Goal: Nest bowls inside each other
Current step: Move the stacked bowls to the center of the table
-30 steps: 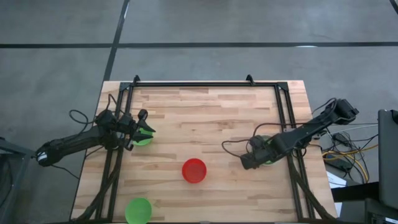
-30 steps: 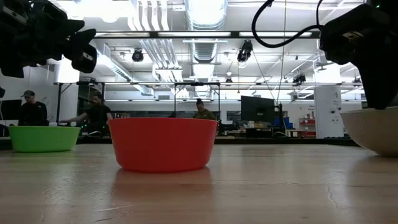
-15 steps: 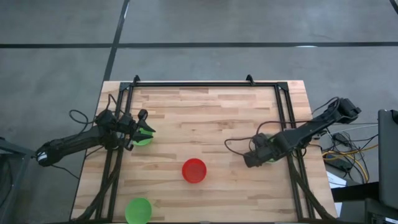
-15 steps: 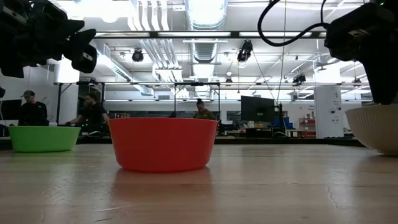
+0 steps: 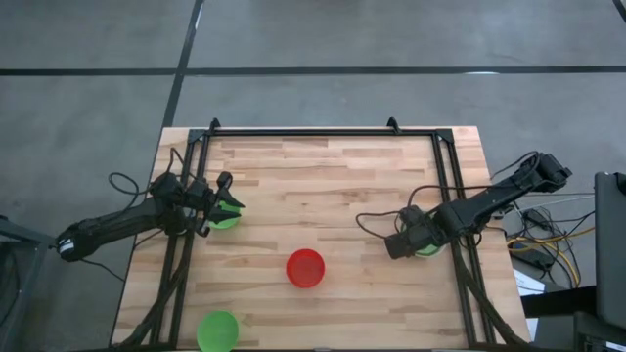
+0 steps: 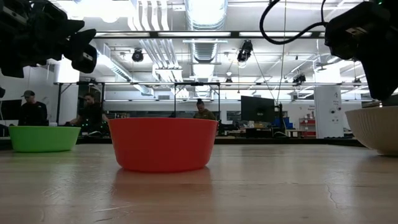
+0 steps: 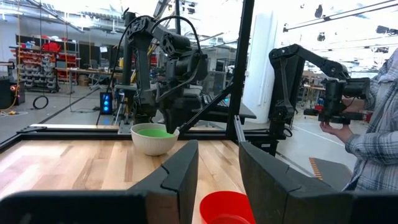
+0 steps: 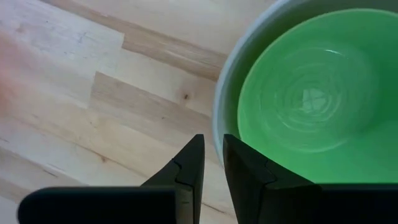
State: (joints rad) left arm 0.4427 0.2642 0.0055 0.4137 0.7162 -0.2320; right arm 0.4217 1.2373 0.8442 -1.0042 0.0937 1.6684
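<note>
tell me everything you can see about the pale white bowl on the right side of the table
The pale white bowl is round and ribbed on the outside, plastic by the look of it, with a plain rim and sloping sides. It sits upright near the wooden table's right edge. A green bowl is nested inside it, filling most of the inside. The right gripper is just outside its rim, fingers a narrow gap apart, gripping nothing.

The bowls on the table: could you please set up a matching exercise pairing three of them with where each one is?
Things:
1. red bowl
2. pale bowl
3. green bowl at the table's near edge

States:
A. has a green bowl nested inside, by the right gripper
B. stands alone, away from both arms
C. stands empty near the table's middle

Pairs: 1-C, 2-A, 3-B
</note>
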